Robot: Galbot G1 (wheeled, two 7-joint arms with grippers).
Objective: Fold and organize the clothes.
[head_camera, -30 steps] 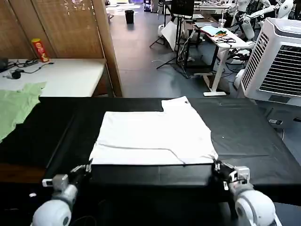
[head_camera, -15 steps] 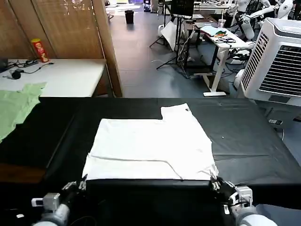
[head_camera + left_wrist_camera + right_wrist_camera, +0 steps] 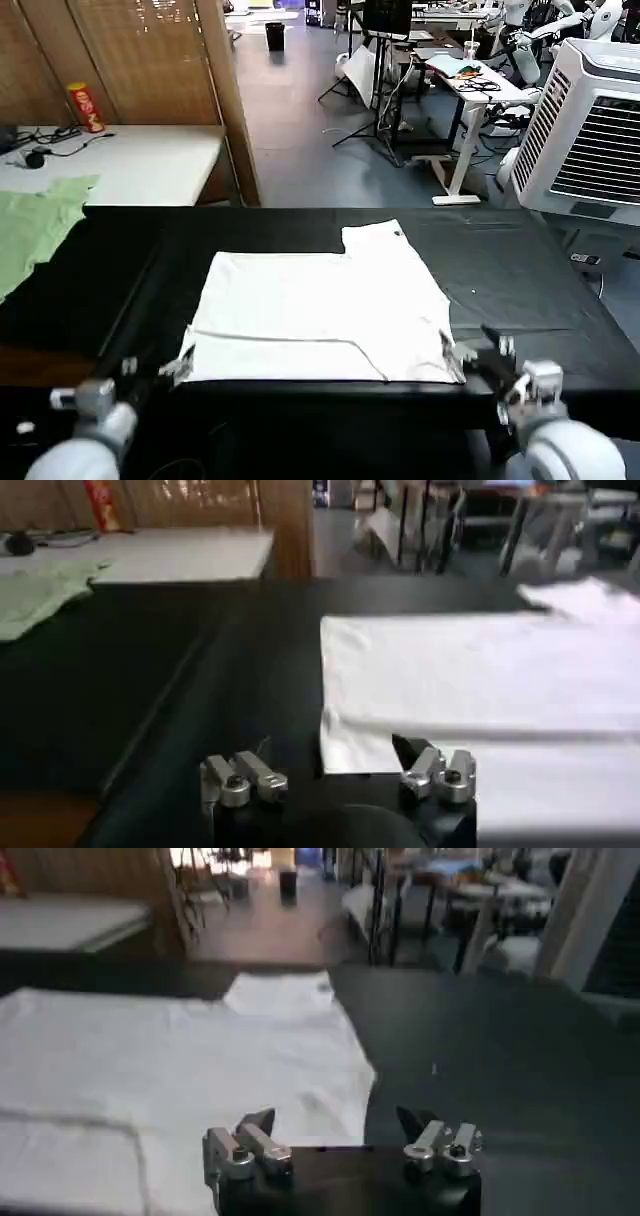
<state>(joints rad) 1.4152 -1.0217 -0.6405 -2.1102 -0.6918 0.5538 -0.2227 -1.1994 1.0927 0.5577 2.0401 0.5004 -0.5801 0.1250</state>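
The clothes are one white T-shirt point(image 3: 325, 312), folded into a wide rectangle on the black table point(image 3: 530, 290), with one sleeve sticking out at the far right. Its plain side faces up. My left gripper point(image 3: 162, 371) stands open at the shirt's near left corner. In the left wrist view the shirt point(image 3: 470, 680) has that corner lying between the left gripper's point(image 3: 338, 768) spread fingers. My right gripper point(image 3: 476, 355) is open at the near right corner. The right wrist view has the shirt point(image 3: 180, 1058) reaching under the right gripper point(image 3: 338, 1124), nothing pinched.
A light green garment point(image 3: 35, 225) hangs over the table's far left end. Behind it a white table point(image 3: 140, 160) carries a red canister point(image 3: 84, 107) and cables. A white air cooler point(image 3: 590, 130) stands at the far right. Bare black tabletop flanks the shirt.
The shirt slid toward the near edge a second ago and has lain still since. Both grippers dropped back, then came forward again to the near corners; the arms swung outward.
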